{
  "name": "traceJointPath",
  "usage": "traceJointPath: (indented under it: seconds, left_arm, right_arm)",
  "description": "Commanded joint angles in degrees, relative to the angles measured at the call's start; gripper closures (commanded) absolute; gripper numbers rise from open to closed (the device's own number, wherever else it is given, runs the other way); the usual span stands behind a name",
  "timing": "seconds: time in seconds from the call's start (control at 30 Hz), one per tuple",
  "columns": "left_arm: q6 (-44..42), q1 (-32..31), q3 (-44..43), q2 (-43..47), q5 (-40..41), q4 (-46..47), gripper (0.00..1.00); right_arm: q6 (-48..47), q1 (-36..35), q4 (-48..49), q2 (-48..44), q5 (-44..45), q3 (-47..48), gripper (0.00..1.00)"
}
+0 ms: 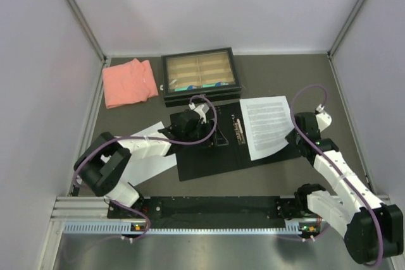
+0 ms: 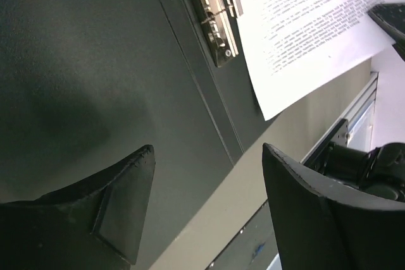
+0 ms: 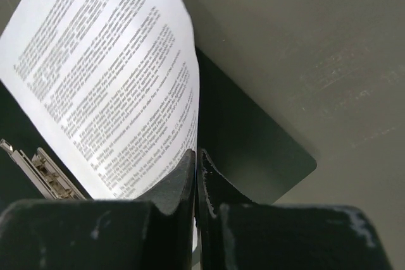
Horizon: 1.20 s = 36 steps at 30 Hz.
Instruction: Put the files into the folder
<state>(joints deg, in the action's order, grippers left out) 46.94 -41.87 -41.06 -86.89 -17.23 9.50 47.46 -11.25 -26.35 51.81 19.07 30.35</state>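
The folder (image 1: 209, 153) lies open in the middle of the table, matte black inside, with a metal ring clip (image 1: 238, 129) along its spine. The files (image 1: 267, 124), white printed sheets, lie over its right half and curl up at the right edge. My right gripper (image 1: 293, 138) is shut on that edge; the right wrist view shows the jaws (image 3: 197, 157) pinched on the sheet (image 3: 107, 74) above the black cover (image 3: 253, 137). My left gripper (image 1: 212, 138) is open and empty over the folder's left half (image 2: 95, 61), left of the clip (image 2: 215, 17) and sheets (image 2: 304, 23).
A black-framed tray (image 1: 199, 75) with tan compartments stands behind the folder. A folded salmon-pink cloth (image 1: 130, 83) lies at the back left. A white sheet (image 1: 152, 159) lies under the left arm. The metal base rail (image 1: 209, 210) runs along the near edge.
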Motion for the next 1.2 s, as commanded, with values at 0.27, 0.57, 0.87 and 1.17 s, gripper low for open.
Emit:
traceJointPath:
  seconds: [0.27,0.57,0.87,1.17]
  left_arm:
    - [2.81,-1.73,3.53,-6.89,1.06,14.41,0.30]
    - [2.11,-2.25,3.44,-7.94,1.77,14.85,0.30]
    - [2.11,-2.25,3.09,-8.73,0.97,15.38,0.31]
    - [2.02,-2.25,2.91,-9.00,0.89,15.20,0.31]
  right_arm:
    - [-6.33,0.96,8.07,0.75,-9.05,-2.31,1.00]
    - [-9.93,3.95,4.99,-0.13,-14.67,-1.26,1.00]
    - [-15.55,4.48,6.93,2.24,-16.17,-0.99,1.00]
    - [-19.42,8.77,5.78,3.12,-18.10,0.24,1.00]
